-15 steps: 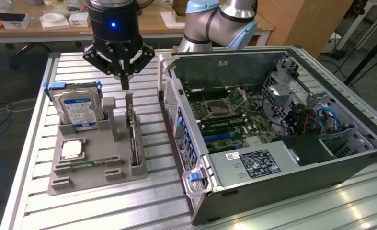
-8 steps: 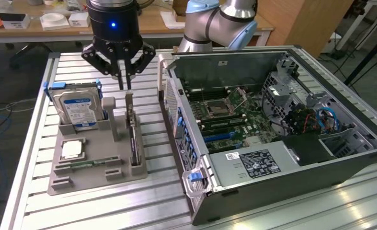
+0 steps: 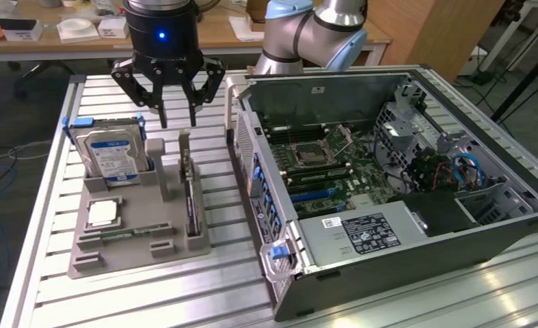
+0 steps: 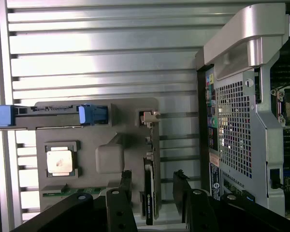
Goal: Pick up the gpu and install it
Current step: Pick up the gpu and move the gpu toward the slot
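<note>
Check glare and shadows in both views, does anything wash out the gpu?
Exterior view: even room light, soft sheen on the table slats, and the gpu reads dark but clear. Wrist view: hard glare on the table slats and a bright patch on the perforated case panel; the gpu itself sits dark, with no glare.

The arm (image 3: 287, 41) is presenting silver-grey tubular links, with light blue caps (image 3: 282, 9) covering the joints. The wrist housing (image 3: 162, 20) is showing as a glossy black cylinder, and a small blue indicator light (image 3: 162, 34) is glowing on its face. The gripper (image 3: 178, 125) is displaying black linkage bars tapering into slim black fingers (image 3: 162, 113). Bright round screws (image 4: 115, 192) are marking the linkage pivots.
</note>
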